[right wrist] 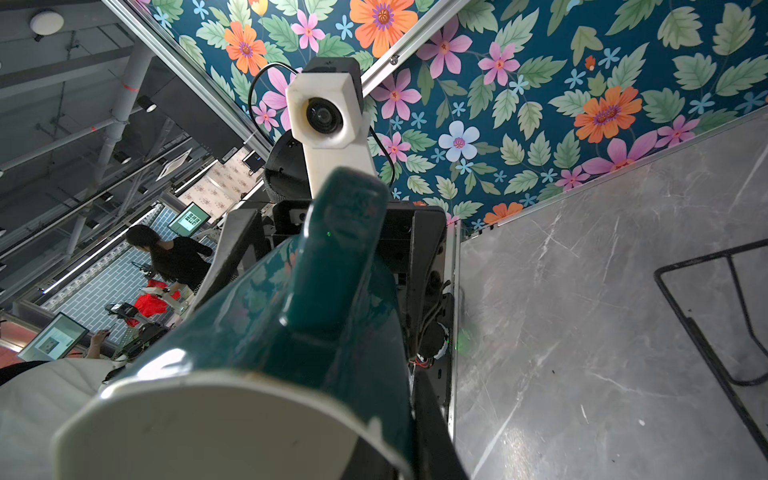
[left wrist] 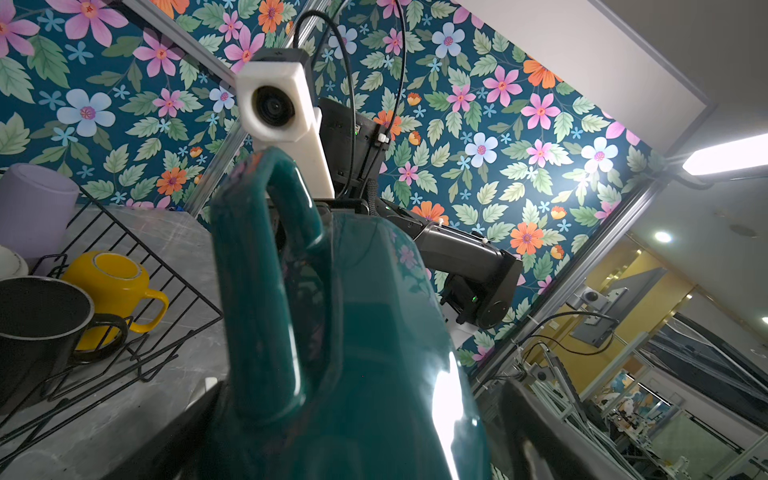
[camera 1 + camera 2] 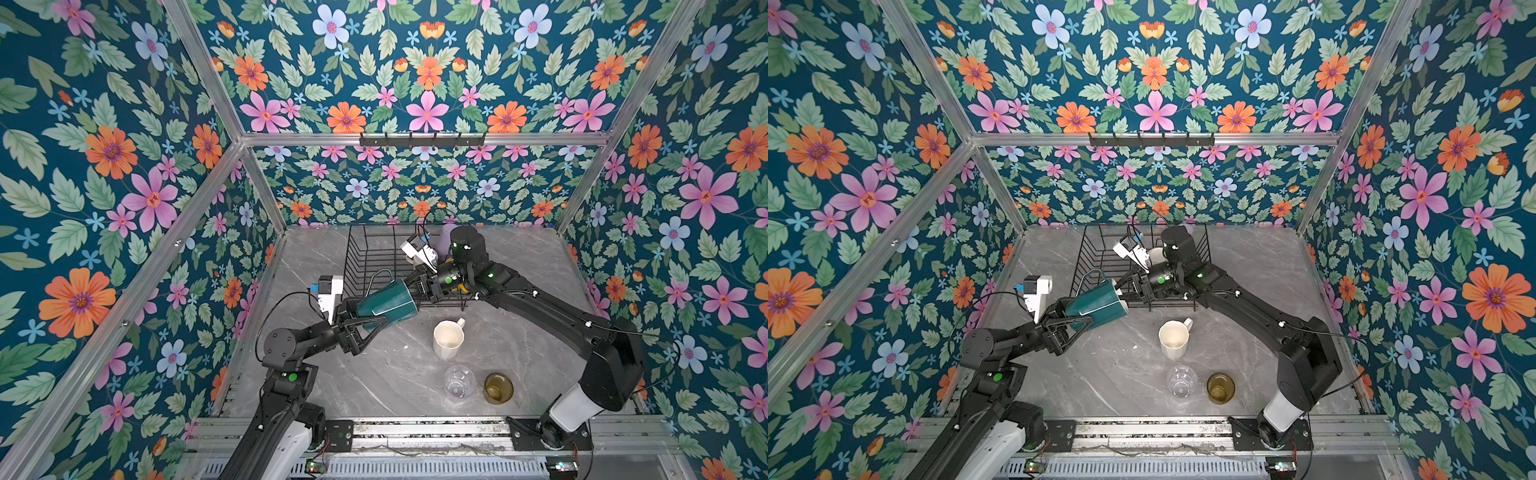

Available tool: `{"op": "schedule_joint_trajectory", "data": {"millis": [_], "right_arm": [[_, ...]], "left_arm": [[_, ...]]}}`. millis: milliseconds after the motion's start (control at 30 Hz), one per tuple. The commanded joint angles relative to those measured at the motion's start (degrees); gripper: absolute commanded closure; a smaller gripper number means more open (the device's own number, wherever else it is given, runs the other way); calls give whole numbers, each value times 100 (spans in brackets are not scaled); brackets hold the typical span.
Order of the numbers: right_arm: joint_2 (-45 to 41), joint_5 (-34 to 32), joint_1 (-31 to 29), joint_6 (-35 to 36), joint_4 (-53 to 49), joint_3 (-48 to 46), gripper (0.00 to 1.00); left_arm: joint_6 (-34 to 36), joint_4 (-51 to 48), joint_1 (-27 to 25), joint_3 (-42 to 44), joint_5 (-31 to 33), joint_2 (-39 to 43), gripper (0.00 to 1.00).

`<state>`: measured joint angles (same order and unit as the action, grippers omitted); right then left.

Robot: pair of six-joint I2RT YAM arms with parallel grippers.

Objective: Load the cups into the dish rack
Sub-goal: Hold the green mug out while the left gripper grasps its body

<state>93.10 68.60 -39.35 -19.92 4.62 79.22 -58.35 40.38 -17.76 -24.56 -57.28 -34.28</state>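
**Handover by the rack.** The green mug (image 3: 388, 305) is held on its side in the air by the near left corner of the rack (image 3: 361, 253). Its handle is turned upward and its white mouth is towards the right gripper (image 3: 420, 291). That gripper is clenched on the thin rim wall. The left gripper (image 3: 368, 318) is spread wide about the base end. A gap is seen beside one finger in the left wrist view, so it is judged released rather than gripping.

The yellow mug (image 2: 112, 282), black mug (image 2: 37, 328) and lilac tumbler (image 2: 33, 208) are seen in the rack. The cream mug (image 3: 448, 338), clear glass (image 3: 459, 380) and amber glass (image 3: 498, 387) are seen upright on the table (image 3: 374, 374).

The green mug is judged stiff, glazed and slick. It is thought fairly heavy for a pinch at one edge, and breakable if dropped on the hard top. With the rim alone held, a sag or swing is to be feared. A hold across the body near the base, or through the handle loop, is judged steadier.
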Motion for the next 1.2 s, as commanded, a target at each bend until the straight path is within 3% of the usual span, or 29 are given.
{"op": "schedule_joint_trajectory", "data": {"millis": [0, 800, 1033, 1167], "right_arm": [[43, 191, -40, -91, 452, 100, 100], [415, 193, -289, -113, 273, 353, 100], [514, 106, -317, -104, 88, 468, 100], [534, 30, -318, -106, 35, 509, 100]], "left_arm": [[-45, 271, -3, 5, -100, -8, 0], [-168, 577, -8, -4, -161, -254, 1], [-204, 650, -8, 12, -200, -309, 4], [-217, 656, -8, 13, -214, -307, 12]]}}
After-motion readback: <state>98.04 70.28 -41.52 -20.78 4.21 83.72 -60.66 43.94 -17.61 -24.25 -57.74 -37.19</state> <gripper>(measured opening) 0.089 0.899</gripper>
